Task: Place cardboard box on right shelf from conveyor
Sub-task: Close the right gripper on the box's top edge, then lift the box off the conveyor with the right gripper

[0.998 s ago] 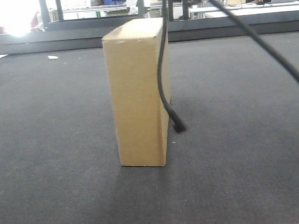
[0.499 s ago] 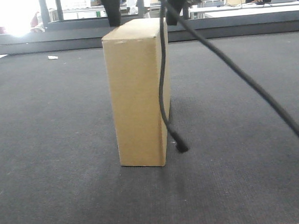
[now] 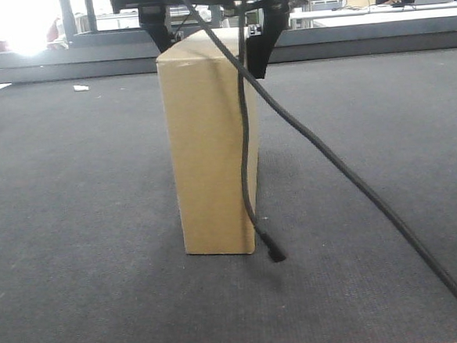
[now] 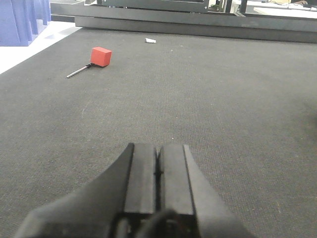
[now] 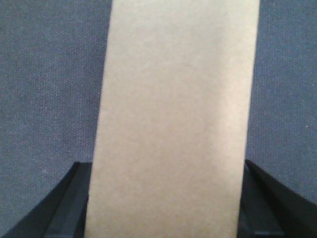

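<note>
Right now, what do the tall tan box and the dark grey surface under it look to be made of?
The tall tan box looks like plain cardboard: matte, unprinted, with creased fold edges. The dark grey surface looks like a rubbery or woven belt: matte, with a fine ribbed grain; which of the two, I cannot tell.

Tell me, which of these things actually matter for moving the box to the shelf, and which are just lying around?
Part of the job: cardboard box, standing on end; conveyor belt beneath it; right arm's fingers, straddling the box's top. The shelf is out of view.

Just lying about: red block with a thin rod; white scrap; dangling black cable; left arm's fingers, shut.
</note>
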